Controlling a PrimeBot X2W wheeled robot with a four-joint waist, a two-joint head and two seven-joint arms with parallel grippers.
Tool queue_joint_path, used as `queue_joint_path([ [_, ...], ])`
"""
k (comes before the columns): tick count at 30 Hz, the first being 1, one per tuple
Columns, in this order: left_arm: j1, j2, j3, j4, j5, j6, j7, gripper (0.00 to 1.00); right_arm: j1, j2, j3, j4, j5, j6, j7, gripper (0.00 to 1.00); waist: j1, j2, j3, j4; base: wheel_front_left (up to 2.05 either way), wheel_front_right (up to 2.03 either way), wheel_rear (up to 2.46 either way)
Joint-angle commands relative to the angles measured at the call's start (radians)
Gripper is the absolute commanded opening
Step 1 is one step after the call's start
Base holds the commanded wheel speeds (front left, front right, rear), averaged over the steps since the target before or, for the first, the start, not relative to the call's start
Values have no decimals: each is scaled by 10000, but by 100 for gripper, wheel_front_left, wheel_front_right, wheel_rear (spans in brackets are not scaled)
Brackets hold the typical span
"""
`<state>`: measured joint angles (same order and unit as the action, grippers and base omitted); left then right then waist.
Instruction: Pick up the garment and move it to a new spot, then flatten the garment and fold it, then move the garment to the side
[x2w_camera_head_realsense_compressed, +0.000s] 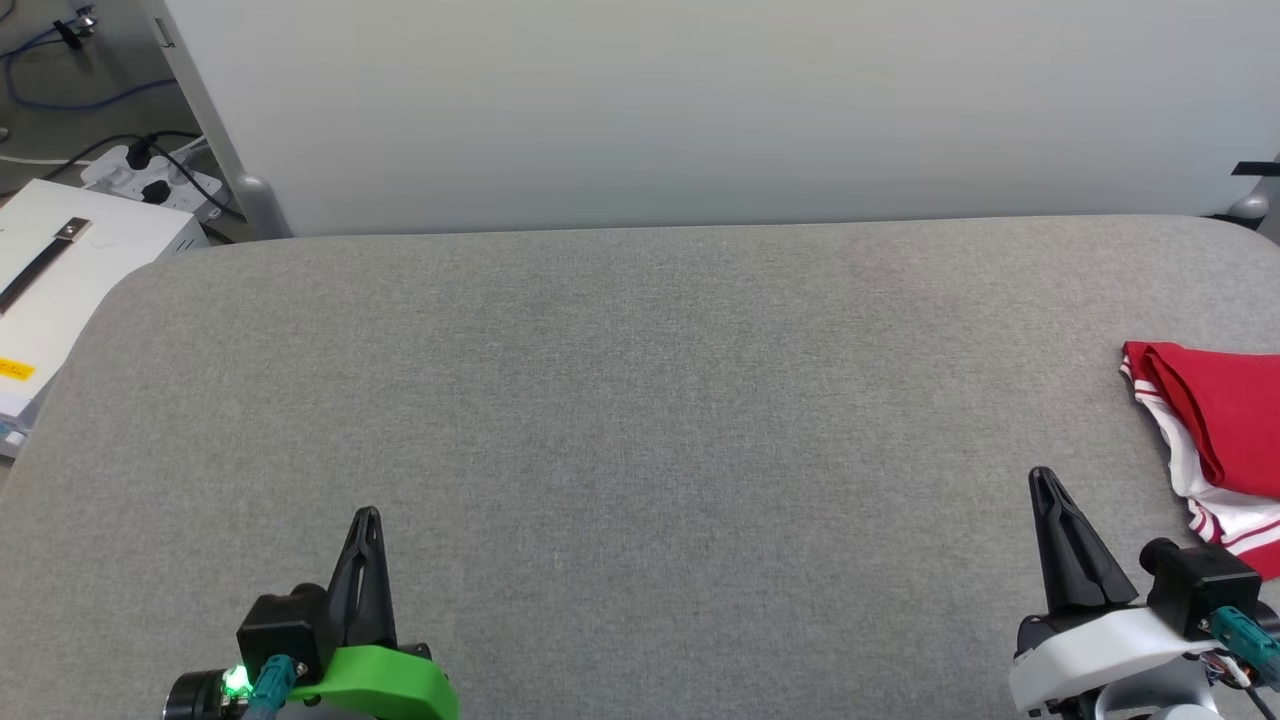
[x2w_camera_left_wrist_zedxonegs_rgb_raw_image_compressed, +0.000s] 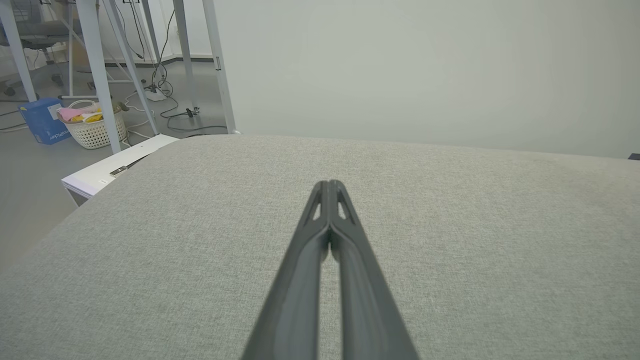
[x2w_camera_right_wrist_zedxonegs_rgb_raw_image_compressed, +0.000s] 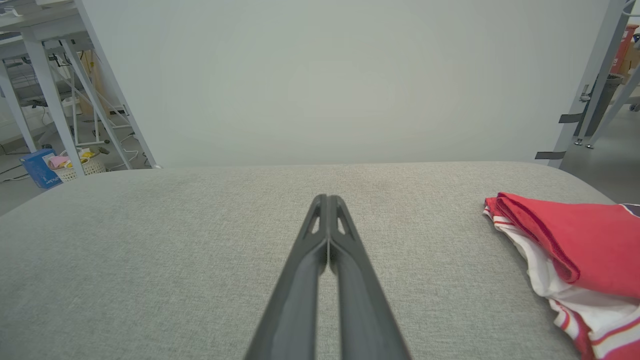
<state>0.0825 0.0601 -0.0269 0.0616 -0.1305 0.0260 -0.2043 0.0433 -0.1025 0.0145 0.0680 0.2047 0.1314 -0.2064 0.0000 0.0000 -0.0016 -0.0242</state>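
Observation:
The garment (x2w_camera_head_realsense_compressed: 1225, 430), red with white sleeve cloth and red-and-white striped trim, lies folded in a bundle at the right edge of the grey padded table (x2w_camera_head_realsense_compressed: 640, 400). It also lies at the right of the right wrist view, garment (x2w_camera_right_wrist_zedxonegs_rgb_raw_image_compressed: 580, 245). My right gripper (x2w_camera_head_realsense_compressed: 1042, 478) is shut with nothing in it, a short way left of the garment and near the front edge. My left gripper (x2w_camera_head_realsense_compressed: 367, 515) is shut and holds nothing, at the front left. Its fingers meet at the tips in the left wrist view, left gripper (x2w_camera_left_wrist_zedxonegs_rgb_raw_image_compressed: 330, 184); the right gripper (x2w_camera_right_wrist_zedxonegs_rgb_raw_image_compressed: 328, 198) looks the same.
A pale wall panel (x2w_camera_head_realsense_compressed: 700, 110) stands behind the table. A white box (x2w_camera_head_realsense_compressed: 70, 260) and a power strip (x2w_camera_head_realsense_compressed: 150, 180) with cables sit off the table's left side. A laundry basket (x2w_camera_left_wrist_zedxonegs_rgb_raw_image_compressed: 92, 125) and frame legs (x2w_camera_left_wrist_zedxonegs_rgb_raw_image_compressed: 100, 70) stand on the floor beyond.

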Motion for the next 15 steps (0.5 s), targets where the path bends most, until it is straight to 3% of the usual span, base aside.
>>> queue_joint_path([
  [1, -149, -21, 26, -48, 130, -45, 55, 0, -88, 25, -21, -85, -151, -2, 68, 0, 0, 0, 0, 4, 0, 0, 0],
  [15, -258, -34, 65, -139, 319, -79, 375, 0, -143, 105, -41, -181, -456, -3, 389, 0, 0, 0, 3, 42, 0, 0, 0],
])
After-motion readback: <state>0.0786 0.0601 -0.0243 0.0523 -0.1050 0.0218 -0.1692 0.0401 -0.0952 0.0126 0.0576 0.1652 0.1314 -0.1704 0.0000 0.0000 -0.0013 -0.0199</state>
